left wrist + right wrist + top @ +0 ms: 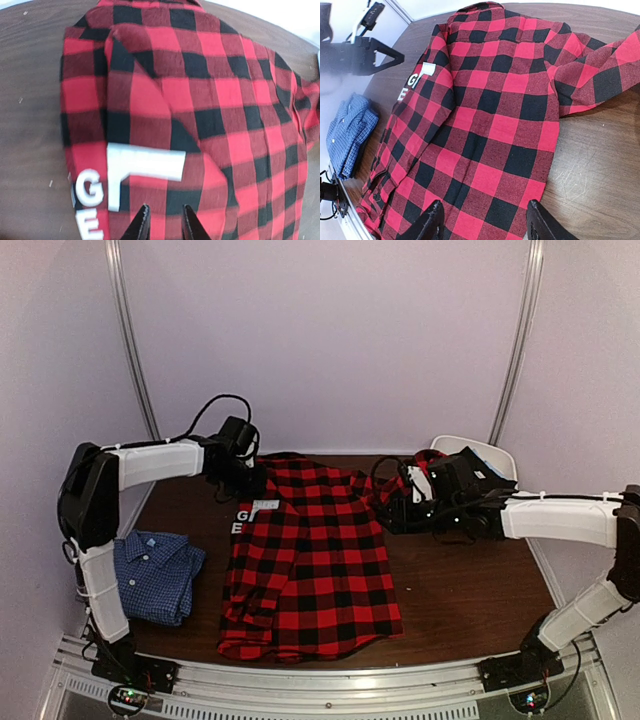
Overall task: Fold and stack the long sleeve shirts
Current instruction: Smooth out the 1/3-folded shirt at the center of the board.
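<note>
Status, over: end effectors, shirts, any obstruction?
Left end effector closing, over plaid shirt. Right end effector open, empty. Blue shirt folded, at left. No obstruction seen.

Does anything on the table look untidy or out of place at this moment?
Yes. The red plaid shirt is only half folded: its sleeve on the right side sticks out sideways, creased, while the left side is already turned in. The blue shirt lies neatly folded at the left of the table.

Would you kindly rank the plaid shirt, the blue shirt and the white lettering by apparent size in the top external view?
Largest to smallest:
1. plaid shirt
2. blue shirt
3. white lettering
</note>
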